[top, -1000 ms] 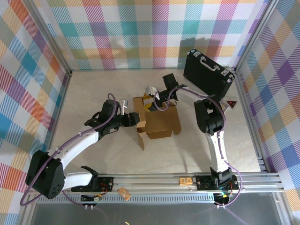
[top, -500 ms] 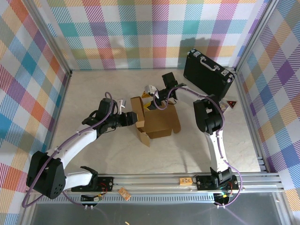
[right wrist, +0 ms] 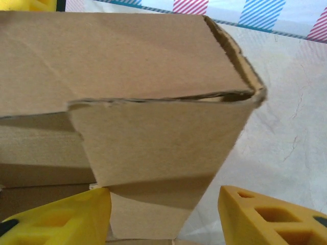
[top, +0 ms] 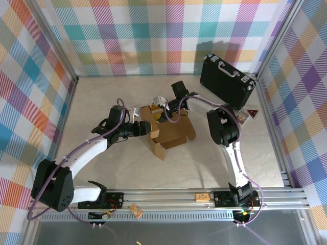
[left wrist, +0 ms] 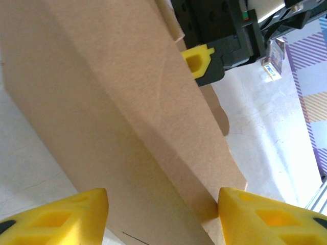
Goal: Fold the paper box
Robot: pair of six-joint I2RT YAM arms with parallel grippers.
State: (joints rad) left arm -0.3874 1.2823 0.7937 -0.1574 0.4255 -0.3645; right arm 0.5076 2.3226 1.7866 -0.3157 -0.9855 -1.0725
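One paper box (top: 173,133); left gripper (left wrist: 163,217) and right gripper (right wrist: 163,214), both seemingly spread apart, straddle its cardboard walls.

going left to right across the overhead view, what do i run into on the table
left gripper → paper box → black hard case

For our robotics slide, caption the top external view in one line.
Half-folded paper box between the open left gripper and open right gripper, both at its raised flaps; black case behind.
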